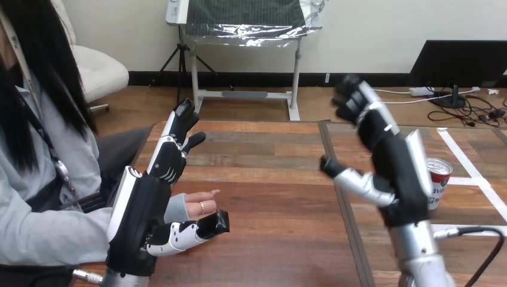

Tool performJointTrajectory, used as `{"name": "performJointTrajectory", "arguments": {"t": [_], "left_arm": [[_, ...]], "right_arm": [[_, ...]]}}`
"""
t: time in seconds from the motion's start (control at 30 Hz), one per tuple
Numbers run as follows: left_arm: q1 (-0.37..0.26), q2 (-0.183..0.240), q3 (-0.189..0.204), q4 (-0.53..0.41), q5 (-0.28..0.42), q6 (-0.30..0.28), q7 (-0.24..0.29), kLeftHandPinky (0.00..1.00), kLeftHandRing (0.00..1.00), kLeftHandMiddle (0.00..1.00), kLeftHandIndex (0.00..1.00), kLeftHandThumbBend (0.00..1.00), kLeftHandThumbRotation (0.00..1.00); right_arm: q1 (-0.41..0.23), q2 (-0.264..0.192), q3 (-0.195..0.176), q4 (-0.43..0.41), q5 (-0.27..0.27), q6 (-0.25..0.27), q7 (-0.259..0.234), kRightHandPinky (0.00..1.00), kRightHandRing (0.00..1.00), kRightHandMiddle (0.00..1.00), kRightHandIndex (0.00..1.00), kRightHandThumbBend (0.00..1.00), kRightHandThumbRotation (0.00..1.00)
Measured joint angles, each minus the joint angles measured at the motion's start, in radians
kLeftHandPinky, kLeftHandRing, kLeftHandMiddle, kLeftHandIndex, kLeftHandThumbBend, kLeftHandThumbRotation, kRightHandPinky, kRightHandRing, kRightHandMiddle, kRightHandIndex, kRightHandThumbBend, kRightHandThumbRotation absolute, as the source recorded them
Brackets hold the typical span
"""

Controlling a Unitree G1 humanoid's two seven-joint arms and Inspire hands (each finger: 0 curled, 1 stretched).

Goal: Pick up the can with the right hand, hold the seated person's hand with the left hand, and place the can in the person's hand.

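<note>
Standing can point(440, 174) beside right hand point(396, 160), fingers point(351, 100) off it

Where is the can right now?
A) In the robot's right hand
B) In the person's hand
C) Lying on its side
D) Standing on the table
D: the can stands upright on the table, partly behind the robot's raised right hand, whose fingers hold nothing.

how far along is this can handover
Nothing finished yet. In hand: the left hand is at the person's hand, fingers straight, not closed round it. The right hand is open beside the can, which stands on the table. To do: hold, pick up, place.
</note>
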State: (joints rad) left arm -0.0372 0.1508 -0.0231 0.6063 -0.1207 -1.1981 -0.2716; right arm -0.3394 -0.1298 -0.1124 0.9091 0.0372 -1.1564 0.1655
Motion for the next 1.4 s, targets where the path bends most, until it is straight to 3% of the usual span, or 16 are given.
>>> {"name": "performJointTrajectory", "arguments": {"t": [0.23,0.53,0.93,1.4], "left_arm": [[0.000,0.000,0.000,0.000,-0.012,0.000,-0.006,0.88,0.96,1.00,0.98,1.00,0.60],[0.000,0.001,0.001,0.000,-0.028,0.000,-0.014,0.88,0.96,1.00,0.97,1.00,0.61],[0.000,0.000,0.003,0.000,-0.035,0.001,-0.017,0.87,0.96,0.99,0.97,1.00,0.61],[0.001,-0.001,0.003,-0.003,-0.041,0.001,-0.024,0.88,0.97,1.00,0.98,1.00,0.63]], "right_arm": [[-0.028,-0.010,-0.015,-0.001,0.006,0.002,-0.010,0.90,0.91,0.92,0.93,1.00,0.46],[-0.044,-0.035,-0.031,-0.001,0.006,0.003,-0.025,0.88,0.91,0.92,0.93,1.00,0.49],[-0.048,-0.061,-0.072,-0.001,-0.016,0.044,-0.112,0.90,0.92,0.92,0.93,1.00,0.55],[-0.055,-0.094,-0.110,0.000,-0.020,0.109,-0.188,0.89,0.91,0.91,0.93,1.00,0.51]]}}
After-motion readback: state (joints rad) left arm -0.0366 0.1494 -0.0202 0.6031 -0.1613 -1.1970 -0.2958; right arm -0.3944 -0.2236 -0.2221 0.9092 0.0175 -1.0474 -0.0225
